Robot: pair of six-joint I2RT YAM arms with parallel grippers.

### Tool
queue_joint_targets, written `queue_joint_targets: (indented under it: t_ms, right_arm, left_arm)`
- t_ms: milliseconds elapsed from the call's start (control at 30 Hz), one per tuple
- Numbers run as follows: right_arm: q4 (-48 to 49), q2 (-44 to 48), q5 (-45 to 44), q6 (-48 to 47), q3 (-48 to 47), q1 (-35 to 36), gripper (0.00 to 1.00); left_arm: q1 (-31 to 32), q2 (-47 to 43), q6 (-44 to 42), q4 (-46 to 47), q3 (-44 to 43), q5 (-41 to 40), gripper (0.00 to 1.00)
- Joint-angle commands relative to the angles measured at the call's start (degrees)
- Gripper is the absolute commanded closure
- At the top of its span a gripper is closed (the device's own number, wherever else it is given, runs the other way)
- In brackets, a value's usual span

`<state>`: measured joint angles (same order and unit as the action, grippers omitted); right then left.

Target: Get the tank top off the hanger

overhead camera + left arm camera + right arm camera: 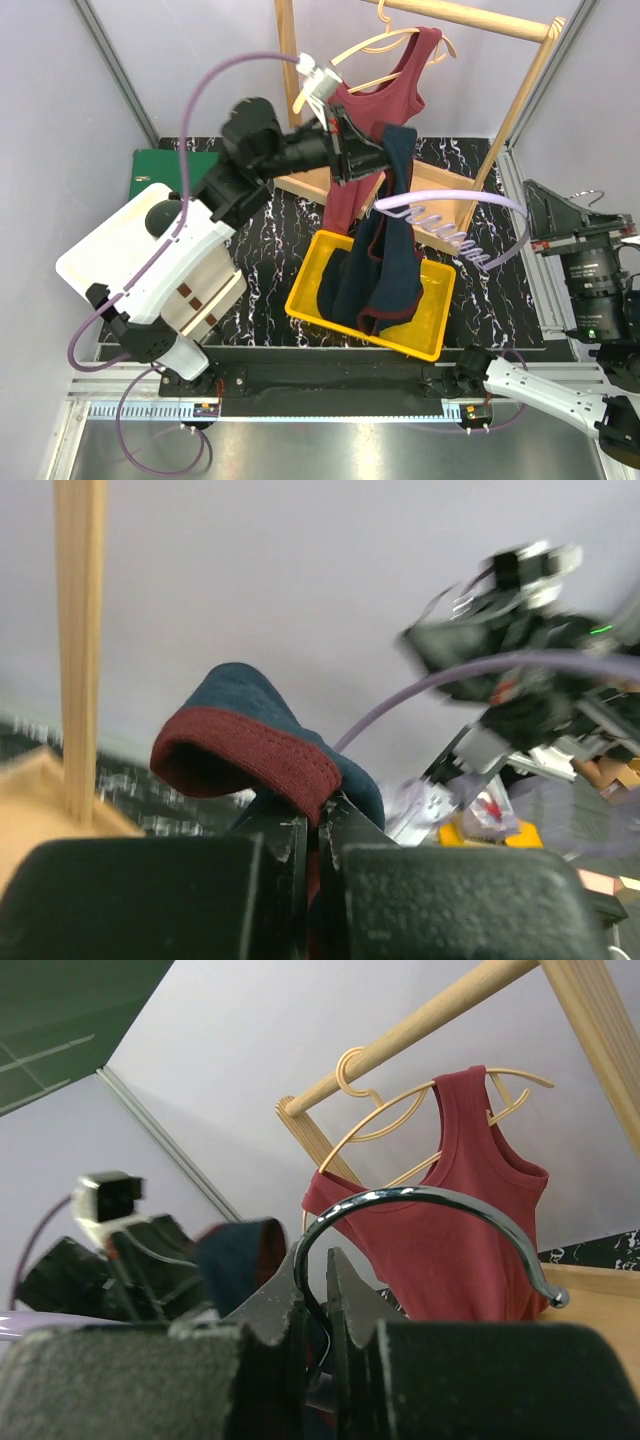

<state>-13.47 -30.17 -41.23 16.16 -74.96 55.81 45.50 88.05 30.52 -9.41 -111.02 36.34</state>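
A navy tank top with dark red trim (pixel 385 270) hangs from my left gripper (pixel 368 152) down into a yellow bin (pixel 430 320). In the left wrist view my left gripper (pixel 318 815) is shut on the top's trimmed strap (pixel 250 735). My right gripper (pixel 318 1265) is shut on the stem of a metal hanger hook (pixel 420 1198). The rest of that hanger shows in the top view. The navy top also shows at the left of the right wrist view (pixel 240 1255). My right gripper is at the right in the top view.
A dark red tank top (pixel 375 110) hangs on a pale hanger from the wooden rack (pixel 470 15) at the back; it also shows in the right wrist view (pixel 450 1250). A green mat (pixel 165 170) lies far left. My right arm is at right.
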Motion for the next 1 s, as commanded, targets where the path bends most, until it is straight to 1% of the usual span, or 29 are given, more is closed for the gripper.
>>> queue_joint_targets:
  t_ms: [0, 67, 100, 133, 167, 200, 267, 300, 367, 400, 467, 533, 567, 600, 667, 700, 767, 800, 833, 867, 967]
  right_arm:
    - [-0.8, 2.8, -0.6, 1.0, -0.6, 0.1, 1.00]
    - [-2.1, 3.5, -0.2, 1.9, -0.9, 0.1, 1.00]
    - [-3.6, 3.5, 0.1, 2.2, -1.2, 0.1, 1.00]
    - [-4.4, 3.5, 0.4, 2.6, -1.5, 0.1, 1.00]
    - [-5.0, 3.5, 0.5, 2.8, -1.9, 0.1, 1.00]
    - [-6.3, 3.5, 0.9, 3.2, -2.0, 0.1, 1.00]
    - [-7.4, 3.5, 1.1, 4.1, -1.9, 0.1, 1.00]
    - [-8.5, 3.7, 1.0, 4.6, -1.6, 0.1, 1.00]
    - [-9.4, 4.6, 0.8, 5.9, -0.5, 0.1, 1.00]
    - [-10.3, 4.9, 0.7, 6.5, -0.1, 0.1, 1.00]
    - [-11.7, 5.6, 0.5, 8.3, 1.0, 0.2, 1.00]
    - [-14.5, 5.7, -0.3, 10.4, 1.6, 0.1, 1.00]
    - [-15.4, 5.8, -0.4, 10.9, 2.2, 0.1, 1.00]
    - [-17.0, 5.8, -0.5, 11.4, 2.5, 0.1, 1.00]
    - [-18.4, 5.7, -0.4, 12.7, 3.4, 0.1, 1.00]
    - [-19.6, 5.7, -0.3, 13.3, 3.7, 0.2, 1.00]
    - [-20.6, 5.6, 0.4, 13.5, 4.4, 0.1, 1.00]
    - [-21.8, 5.5, 1.0, 13.5, 4.5, 0.2, 1.00]
    - [-22.6, 5.4, 1.3, 13.5, 4.6, 0.2, 1.00]
    - [-23.2, 5.5, 2.1, 13.5, 4.7, 0.1, 1.00]
    - [-24.9, 6.3, 4.7, 12.0, 5.4, 0.2, 1.00]
  left_arm:
    - [0.7, -5.1, -3.4, 3.3, 12.9, -4.9, 1.00]
    - [2.3, -7.2, -5.4, 4.5, 19.6, -7.1, 1.00]
    - [3.0, -8.8, -6.1, 4.8, 26.1, -9.1, 1.00]
    - [4.8, -9.6, -6.4, 4.9, 29.1, -10.9, 1.00]
    - [5.8, -10.0, -6.4, 4.9, 32.1, -13.4, 1.00]
    - [6.8, -10.5, -6.1, 5.2, 37.6, -17.7, 1.00]
    - [10.2, -10.1, -6.2, 5.1, 44.0, -22.9, 1.00]
    - [11.2, -9.3, -5.7, 4.8, 45.5, -27.9, 1.00]
    - [13.6, -8.3, -3.9, 5.4, 49.6, -30.3, 1.00]
    - [14.5, -7.4, -3.6, 5.6, 50.6, -33.3, 1.00]
    - [16.4, -6.7, -3.3, 5.1, 53.2, -36.2, 1.00]
    - [16.5, -6.0, -2.0, 3.7, 54.5, -40.0, 0.88]
    - [16.5, -6.1, -1.3, 2.7, 54.9, -41.1, 0.80]
    - [16.5, -6.9, -1.3, 1.9, 54.9, -42.6, 0.63]
    - [16.5, -8.7, -2.0, 0.4, 55.1, -43.5, 0.51]
    - [16.5, -11.0, -2.4, 0.3, 55.1, -43.5, 0.28]
    - [16.5, -13.5, -3.2, -0.5, 54.8, -43.2, 0.21]
    - [16.5, -15.4, -3.5, -0.8, 54.5, -42.2, 0.08]
    - [16.5, -16.3, -3.8, -1.5, 54.2, -41.3, 0.01]
    - [16.5, -17.9, -4.0, -1.7, 53.7, -39.3, 0.01]
    - [16.5, -21.6, -3.8, -3.0, 53.8, -36.9, 0.01]
